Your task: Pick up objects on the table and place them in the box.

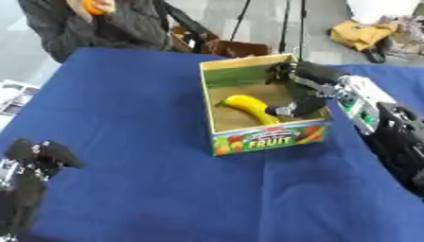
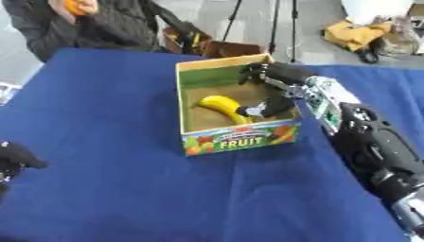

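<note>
banana (image 1: 248,107) lies inside fruit box (image 1: 269,137), on cardboard floor, apart from walls. right hand (image 1: 300,90) over box, fingers spread, holding nothing. left hand (image 1: 37,157) idle lower left, fingers curled, empty. banana likely light, soft, bruisable; grasp at mid-curve.

Yellow banana (image 1: 248,108) lying diagonally on floor of open cardboard fruit box (image 1: 265,137), on blue table

We see the left hand (image 2: 16,158) cut by the left edge, and the box (image 1: 265,137) wall hides the banana's (image 1: 247,106) near end.
</note>
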